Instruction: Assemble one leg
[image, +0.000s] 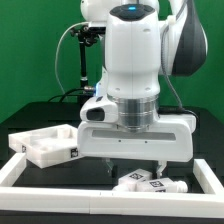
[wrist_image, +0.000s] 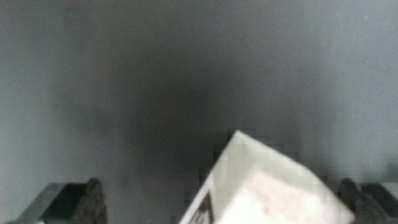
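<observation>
The white two-finger end effector (image: 133, 169) hangs low over the dark desk (wrist_image: 143, 100), fingers apart. White square-sided tagged legs (image: 150, 185) lie at its 5 o'clock (just beside the white border rail (image: 70, 197)); open desk lies at 12 o'clock.

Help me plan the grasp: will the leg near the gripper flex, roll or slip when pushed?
Likely stiff: the leg looks like moulded white plastic. It lies on its side among other legs, so a push may shift it or its neighbours. Its smooth surface might slip in the open gripper.
</observation>
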